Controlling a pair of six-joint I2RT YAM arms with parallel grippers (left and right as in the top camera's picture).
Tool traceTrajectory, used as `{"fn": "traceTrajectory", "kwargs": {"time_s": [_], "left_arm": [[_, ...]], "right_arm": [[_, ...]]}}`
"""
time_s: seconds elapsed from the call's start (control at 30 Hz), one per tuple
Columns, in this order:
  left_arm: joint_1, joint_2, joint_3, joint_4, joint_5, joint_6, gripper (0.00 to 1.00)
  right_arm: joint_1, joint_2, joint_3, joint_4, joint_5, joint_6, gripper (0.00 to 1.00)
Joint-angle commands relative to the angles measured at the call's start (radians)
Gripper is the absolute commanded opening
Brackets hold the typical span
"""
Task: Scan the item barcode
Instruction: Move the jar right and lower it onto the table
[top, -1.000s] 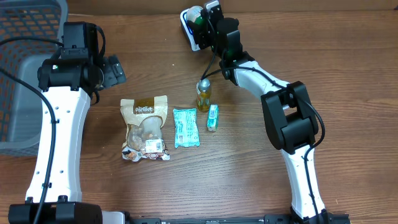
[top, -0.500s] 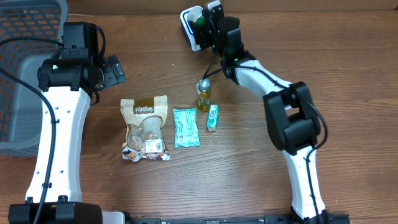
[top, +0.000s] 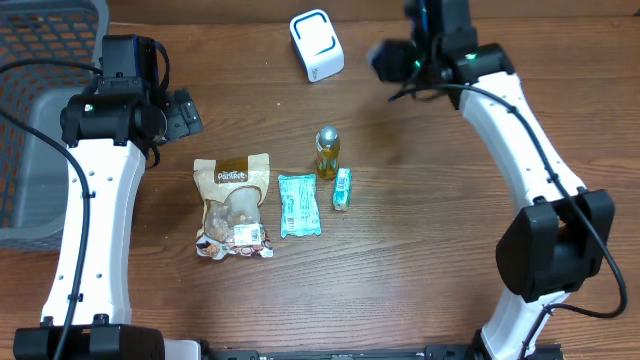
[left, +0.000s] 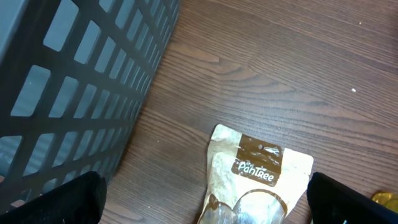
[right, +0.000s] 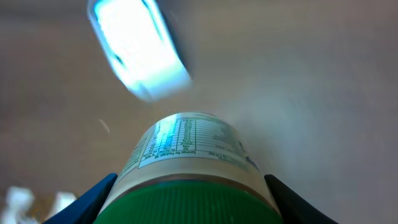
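Stretching rearward, right arm (top: 520, 130) grips green-capped jar (right: 186, 163) near scanner (top: 317, 45).

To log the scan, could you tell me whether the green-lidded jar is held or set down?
Held: the right wrist view shows the green-lidded jar gripped in the right end effector.

Satin-finished brown wood-grain tabletop (top: 400, 280) under plastic and film goods
The grey lattice basket (top: 25, 170) is matt moulded plastic. The white blue-rimmed box scanner (top: 317, 44) is smooth, glossy plastic. The clear-windowed snack pouch (top: 233, 205) pairs shiny film with a brown paper-look top, and the teal wrapped packet (top: 298, 205) is crinkly glossy film. The round jar with green plastic lid (right: 186, 149) wears a smooth printed label.
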Motion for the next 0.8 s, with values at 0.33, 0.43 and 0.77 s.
{"fn": "traceTrajectory", "kwargs": {"time_s": [0.33, 0.43, 0.77], "left_arm": [[-0.002, -0.003, 0.004, 0.001, -0.01, 0.026, 0.99], [-0.002, -0.003, 0.004, 0.001, -0.01, 0.026, 0.99], [-0.002, -0.003, 0.004, 0.001, -0.01, 0.026, 0.99]], "right_arm": [[-0.189, 0.041, -0.128, -0.34, 0.072, 0.025, 0.1], [-0.218, 0.041, -0.17, -0.331, 0.08, 0.05, 0.1], [-0.28, 0.041, -0.343, -0.234, 0.114, 0.071, 0.18]]}}
